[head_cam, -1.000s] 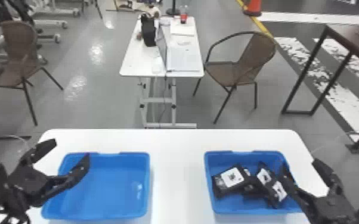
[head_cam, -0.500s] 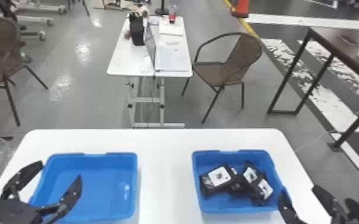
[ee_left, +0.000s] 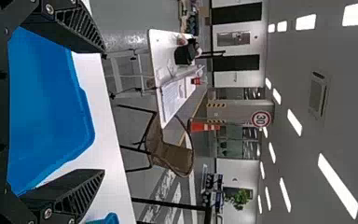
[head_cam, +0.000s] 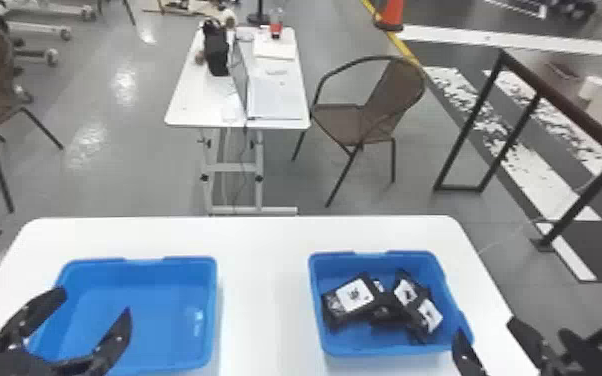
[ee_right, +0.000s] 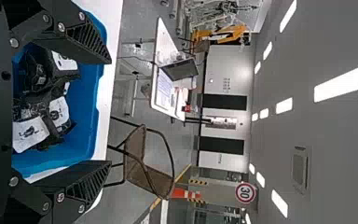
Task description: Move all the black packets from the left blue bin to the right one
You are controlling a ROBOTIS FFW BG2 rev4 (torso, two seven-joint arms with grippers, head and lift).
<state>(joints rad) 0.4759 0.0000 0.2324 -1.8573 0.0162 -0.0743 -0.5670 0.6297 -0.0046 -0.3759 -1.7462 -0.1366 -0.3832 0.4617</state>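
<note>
Gaping wide, empty, ribbed left tool (head_cam: 94,302) and right tool (head_cam: 486,327) hang near smooth, round-cornered blue bins (head_cam: 165,312).

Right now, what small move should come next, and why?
I'd probably draw the left gripper back from the left bin rather than reach in: it is open and empty, that bin has no packets in view, and black packets lie in the right bin, so the transfer looks done.
</note>
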